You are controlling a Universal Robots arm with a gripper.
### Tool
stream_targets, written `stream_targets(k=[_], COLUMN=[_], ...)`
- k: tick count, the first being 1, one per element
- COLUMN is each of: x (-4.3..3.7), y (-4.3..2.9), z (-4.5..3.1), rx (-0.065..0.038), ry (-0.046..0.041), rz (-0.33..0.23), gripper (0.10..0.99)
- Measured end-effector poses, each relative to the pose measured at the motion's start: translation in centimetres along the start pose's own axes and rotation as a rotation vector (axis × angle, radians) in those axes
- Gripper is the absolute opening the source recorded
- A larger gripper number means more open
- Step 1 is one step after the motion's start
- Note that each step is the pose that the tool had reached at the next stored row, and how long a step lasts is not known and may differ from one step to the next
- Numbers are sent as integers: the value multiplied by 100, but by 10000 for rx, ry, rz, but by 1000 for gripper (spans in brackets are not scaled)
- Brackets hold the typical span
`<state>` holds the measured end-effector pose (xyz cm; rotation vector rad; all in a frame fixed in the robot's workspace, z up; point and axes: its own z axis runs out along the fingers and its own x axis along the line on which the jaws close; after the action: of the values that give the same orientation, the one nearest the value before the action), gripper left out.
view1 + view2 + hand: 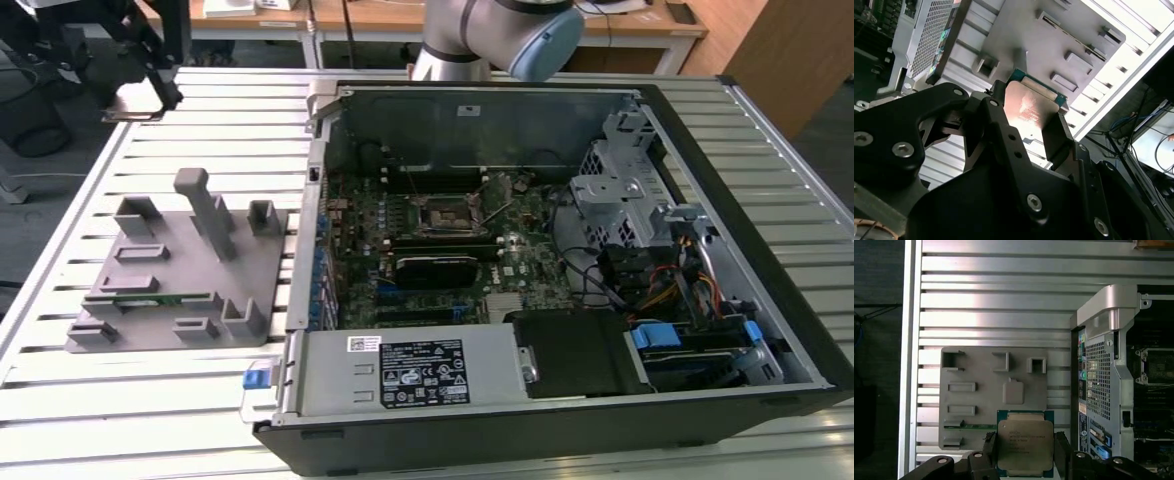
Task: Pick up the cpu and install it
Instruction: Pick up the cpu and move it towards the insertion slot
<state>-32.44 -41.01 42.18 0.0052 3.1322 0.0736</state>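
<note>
Bench: slatted metal (80, 420), carrying everything. In the first wrist view its slats (1004, 290) run on beyond the pincer.
Case: open computer case (534, 440). The exterior view looks into it and shows the board. The first wrist view shows its perforated rear wall (1099, 370), off to one side of the pincer.
Arm: grey joint (494, 30) behind the case in the exterior view.
Fixture: grey plastic block (160, 290) beside the case. In both wrist views it lies beyond the pincer's tips (984, 390) (1019, 30).
Pincer: black fingers (1061, 450) held wide apart on the cpu's two opposite edges (1025, 454) (1029, 117).
Socket: empty frame on the board (447, 212), well apart from the pincer.
Cpu: clamped between the fingers. The first wrist view shows its silvery top and green rim (1025, 437). The second wrist view shows a glossy reflecting face (1029, 102).
Stick: thin green strip in the fixture (974, 426), just beyond the cpu.
</note>
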Motion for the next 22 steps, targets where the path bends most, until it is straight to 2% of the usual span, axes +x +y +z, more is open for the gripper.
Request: stream_targets(k=[22], x=[-705], y=[2], z=[6], rx=[0], ry=[0], rz=[-1], gripper=[541])
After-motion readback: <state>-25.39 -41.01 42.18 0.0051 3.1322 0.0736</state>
